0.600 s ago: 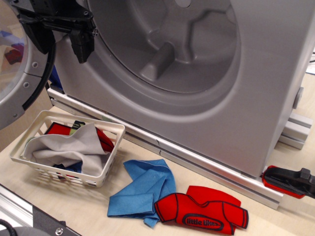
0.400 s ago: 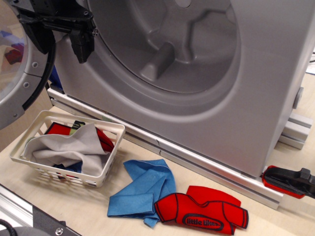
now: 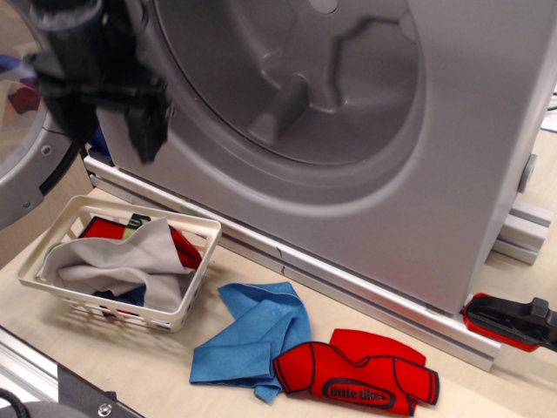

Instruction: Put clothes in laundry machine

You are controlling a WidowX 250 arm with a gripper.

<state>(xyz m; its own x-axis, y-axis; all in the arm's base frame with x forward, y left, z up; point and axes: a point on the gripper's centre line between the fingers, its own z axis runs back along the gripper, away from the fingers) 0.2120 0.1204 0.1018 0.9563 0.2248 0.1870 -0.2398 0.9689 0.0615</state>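
Note:
My gripper (image 3: 111, 131) is at the upper left, blurred by motion. It hangs in front of the laundry machine (image 3: 418, 209), left of the drum opening (image 3: 296, 78), with its jaws apart and nothing between them. Below it, a white slotted basket (image 3: 200, 231) holds a light grey cloth (image 3: 122, 261), a red garment (image 3: 184, 248) and a bit of blue. A blue cloth (image 3: 257, 335) and a red shirt with dark trim (image 3: 361, 383) lie on the table in front of the machine. The machine's round door (image 3: 26, 174) stands open at the far left.
An aluminium rail (image 3: 348, 283) runs along the machine's base. A red and black clamp (image 3: 509, 318) sits at the right edge. A metal frame piece (image 3: 52, 383) crosses the bottom left corner.
My gripper has dropped lower and slightly right, toward the basket, and is now motion-blurred. The clothes and basket have not moved.

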